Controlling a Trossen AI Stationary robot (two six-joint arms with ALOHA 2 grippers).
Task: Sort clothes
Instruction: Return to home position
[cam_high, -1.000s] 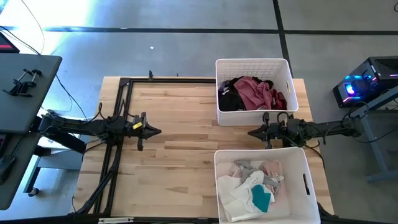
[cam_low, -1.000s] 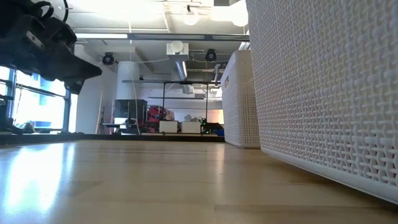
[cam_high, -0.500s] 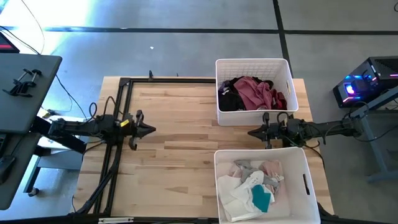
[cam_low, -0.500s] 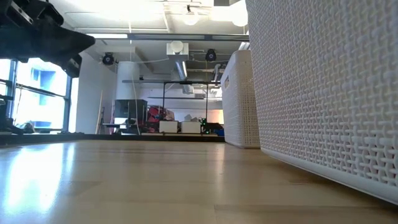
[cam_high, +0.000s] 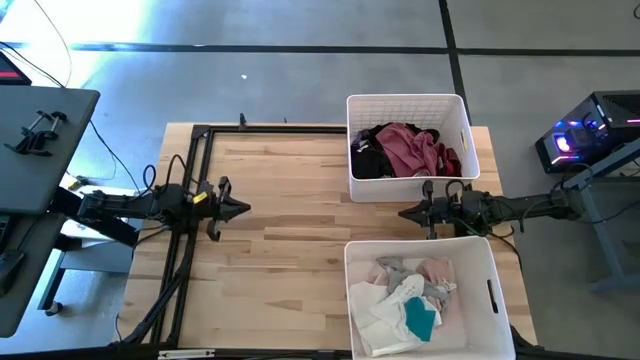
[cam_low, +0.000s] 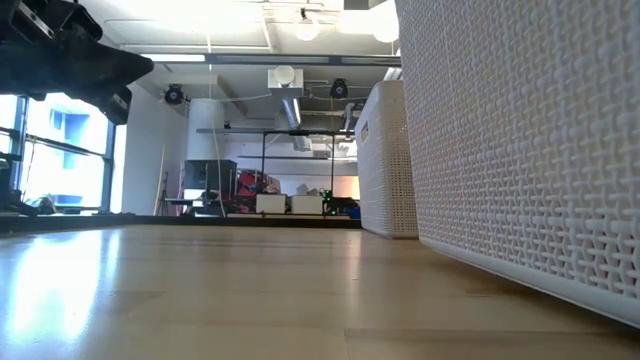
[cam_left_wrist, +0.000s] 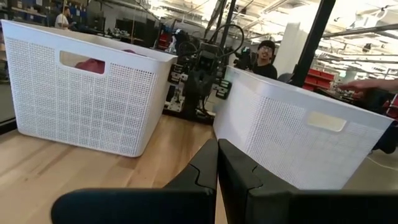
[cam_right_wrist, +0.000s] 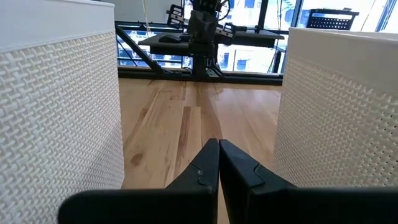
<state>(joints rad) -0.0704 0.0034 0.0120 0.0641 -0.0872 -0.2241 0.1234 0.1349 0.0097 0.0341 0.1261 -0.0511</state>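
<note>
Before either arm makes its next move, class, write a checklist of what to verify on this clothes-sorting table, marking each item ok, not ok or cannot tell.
1. Left gripper shut, empty, at the left of the table: ok.
2. Right gripper shut, empty, between top bin and bottom bin: ok.
3. No garment showing on the bare wood: ok.
4. Maroon and black clothes inside the top bin: ok.
5. White, teal and pink clothes inside the bottom bin: ok.

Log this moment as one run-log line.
dark clothes in top bin | light clothes in bottom bin | left gripper shut, left side of table | right gripper shut, between bins
</note>
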